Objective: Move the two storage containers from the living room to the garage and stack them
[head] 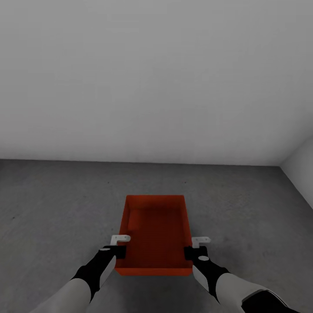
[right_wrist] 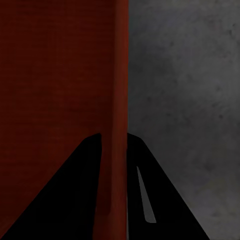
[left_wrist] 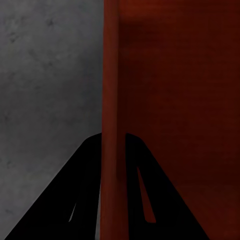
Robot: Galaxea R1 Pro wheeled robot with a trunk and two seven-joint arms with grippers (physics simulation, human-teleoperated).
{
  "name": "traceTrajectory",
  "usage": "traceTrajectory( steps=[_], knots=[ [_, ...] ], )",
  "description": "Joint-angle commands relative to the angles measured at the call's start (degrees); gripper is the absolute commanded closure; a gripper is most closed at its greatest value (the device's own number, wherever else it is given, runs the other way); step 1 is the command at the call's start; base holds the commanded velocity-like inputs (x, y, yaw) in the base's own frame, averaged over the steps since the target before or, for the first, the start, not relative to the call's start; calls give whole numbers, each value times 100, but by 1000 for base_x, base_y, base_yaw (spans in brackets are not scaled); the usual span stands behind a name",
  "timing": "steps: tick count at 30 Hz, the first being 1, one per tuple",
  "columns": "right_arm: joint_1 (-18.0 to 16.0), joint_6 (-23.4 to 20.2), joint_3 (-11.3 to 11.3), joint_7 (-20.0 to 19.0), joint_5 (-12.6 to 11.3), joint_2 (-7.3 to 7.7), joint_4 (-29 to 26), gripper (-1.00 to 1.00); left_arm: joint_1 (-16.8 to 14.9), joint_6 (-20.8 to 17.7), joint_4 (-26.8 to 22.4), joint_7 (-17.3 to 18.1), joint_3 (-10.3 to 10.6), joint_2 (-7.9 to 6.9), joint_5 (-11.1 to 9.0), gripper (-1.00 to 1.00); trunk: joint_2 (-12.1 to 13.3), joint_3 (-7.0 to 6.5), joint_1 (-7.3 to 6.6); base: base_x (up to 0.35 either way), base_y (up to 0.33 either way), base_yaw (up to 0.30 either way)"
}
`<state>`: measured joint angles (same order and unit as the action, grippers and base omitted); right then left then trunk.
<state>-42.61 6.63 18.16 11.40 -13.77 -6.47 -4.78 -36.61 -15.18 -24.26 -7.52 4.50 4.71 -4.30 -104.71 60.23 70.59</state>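
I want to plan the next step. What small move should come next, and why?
Probably lower the box to the concrete floor. The left gripper and right gripper each clamp a side wall, and no other box lies ahead.

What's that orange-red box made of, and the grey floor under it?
The storage container looks like moulded plastic: thin, plain, smooth walls, uniform orange-red, matte with no grain. The floor looks like bare concrete: dark grey, mottled, speckled and dull. Being a simulator's render, both are guesses from surface look alone.
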Motion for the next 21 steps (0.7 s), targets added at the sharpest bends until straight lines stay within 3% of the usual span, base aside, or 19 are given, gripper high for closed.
traceTrajectory(
  steps=[1, 21],
  knots=[
    [-2, 23, -75, -6, -38, 14, -5, 100, -4, -38, -18, -74, -344, -163, -25, 100, -43, 22, 22, 0, 0, 0],
    [-2, 19, -73, -6, -38, 14, -5, 100, -4, -38, -18, -74, -344, -163, -21, 100, -123, 58, 66, 0, 0, 0]
  ],
)
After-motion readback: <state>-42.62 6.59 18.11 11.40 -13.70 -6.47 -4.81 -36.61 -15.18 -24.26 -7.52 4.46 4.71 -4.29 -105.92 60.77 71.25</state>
